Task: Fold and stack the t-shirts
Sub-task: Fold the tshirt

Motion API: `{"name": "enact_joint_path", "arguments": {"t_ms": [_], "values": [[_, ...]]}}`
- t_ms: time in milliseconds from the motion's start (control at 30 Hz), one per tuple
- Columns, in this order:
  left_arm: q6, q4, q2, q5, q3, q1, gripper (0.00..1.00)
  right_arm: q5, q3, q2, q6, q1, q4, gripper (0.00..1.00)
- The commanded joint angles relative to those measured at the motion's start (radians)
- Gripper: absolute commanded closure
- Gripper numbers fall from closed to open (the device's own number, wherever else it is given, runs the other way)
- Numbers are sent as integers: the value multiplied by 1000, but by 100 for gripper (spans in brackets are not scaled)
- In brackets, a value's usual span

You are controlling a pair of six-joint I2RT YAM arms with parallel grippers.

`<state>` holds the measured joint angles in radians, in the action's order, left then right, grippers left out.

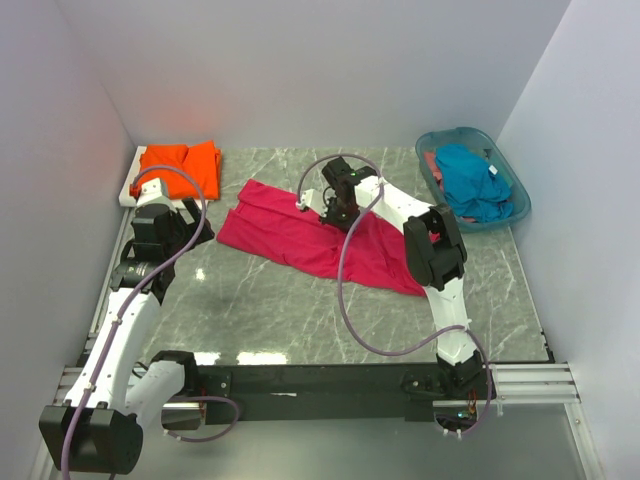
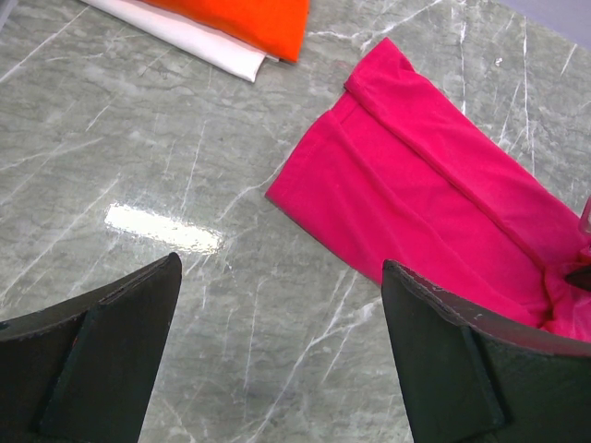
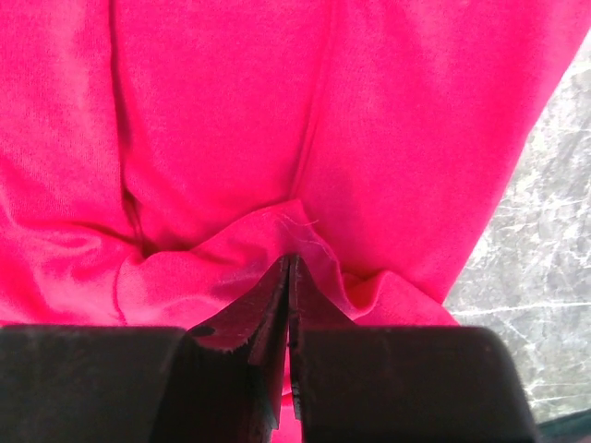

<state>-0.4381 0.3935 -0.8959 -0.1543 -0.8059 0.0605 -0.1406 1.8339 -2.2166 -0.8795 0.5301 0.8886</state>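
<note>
This is a robot test booth in a lab: plain white walls (image 1: 320,70) box in a grey marble-patterned table (image 1: 280,310) on three sides. Along the bottom of the frame the left arm (image 1: 120,330) and right arm (image 1: 448,310) are bolted to a black rail (image 1: 320,380) on bare aluminium framing (image 1: 530,378), with a purple cable (image 1: 341,280) looping loose near a pink t-shirt (image 1: 280,235) at centre.

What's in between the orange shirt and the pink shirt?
Nothing, just bare grey marble table. The left wrist view shows that gap between the orange shirt and the pink shirt best.
</note>
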Motion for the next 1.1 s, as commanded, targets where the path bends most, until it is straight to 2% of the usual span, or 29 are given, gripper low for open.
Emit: {"name": "enact_joint_path", "arguments": {"t_ms": [0,433,500,533,633,800,1067], "values": [[16,-24,-1,12,2,2,5,-10,33,51,14,2,-33,92],[16,-24,-1,12,2,2,5,-7,5,71,17,51,-112,92],[18,-22,-1,12,1,2,5,7,28,57,17,51,-94,83],[18,-22,-1,13,2,2,5,19,36,51,16,48,-83,68],[18,-24,0,15,1,2,5,45,42,46,2,36,-62,57],[18,-25,0,18,2,2,5,76,36,46,-18,11,-51,53],[18,-25,-5,15,1,2,5,81,82,0,-32,-1,-13,53]]}}
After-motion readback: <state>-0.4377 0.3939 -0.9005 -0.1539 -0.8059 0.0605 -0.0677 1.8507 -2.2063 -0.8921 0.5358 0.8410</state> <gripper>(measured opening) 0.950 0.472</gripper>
